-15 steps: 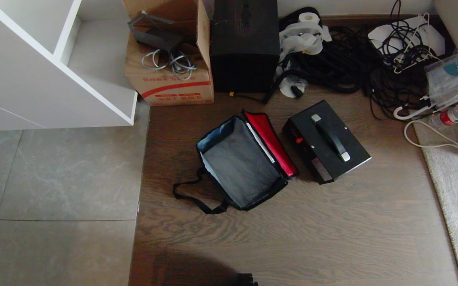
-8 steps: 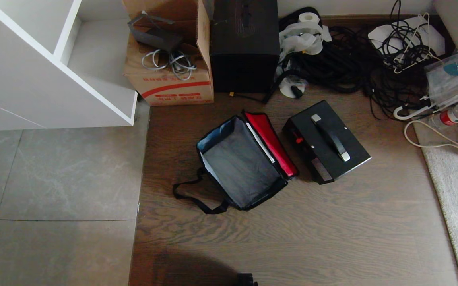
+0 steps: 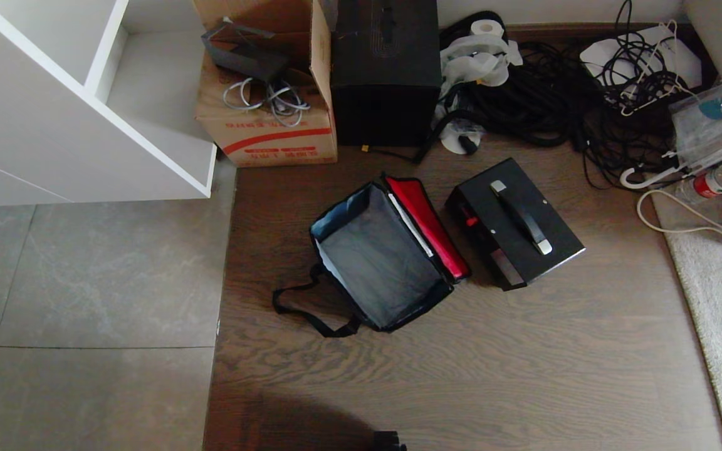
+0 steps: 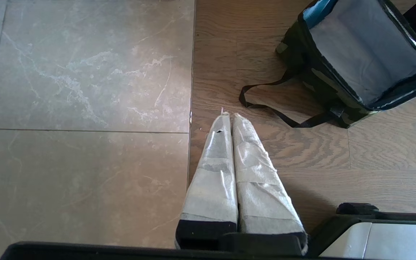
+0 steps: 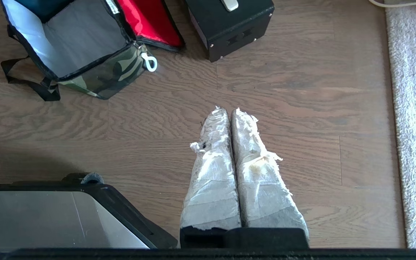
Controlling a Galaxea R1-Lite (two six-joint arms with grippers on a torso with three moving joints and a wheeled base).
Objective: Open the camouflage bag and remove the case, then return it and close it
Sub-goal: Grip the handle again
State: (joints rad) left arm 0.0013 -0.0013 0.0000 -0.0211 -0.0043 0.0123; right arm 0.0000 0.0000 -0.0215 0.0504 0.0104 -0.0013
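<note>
Open camouflage bag and black case side by side on the wood floor, both grippers parked clear of them.

The boxy soft camouflage bag lies open, its red-lined lid folded toward the flat black hard case just beside it; the grey interior is bare, though its deeper corners are shadowed. A black webbing strap trails from the bag's other side. The head view shows neither arm. In the wrist views the left gripper and right gripper, both wrapped in pale tape, hang over bare floor with fingers pressed together, holding nothing. The right wrist view cuts off all but one end of the case, and the left wrist view shows only part of the bag.
</note>
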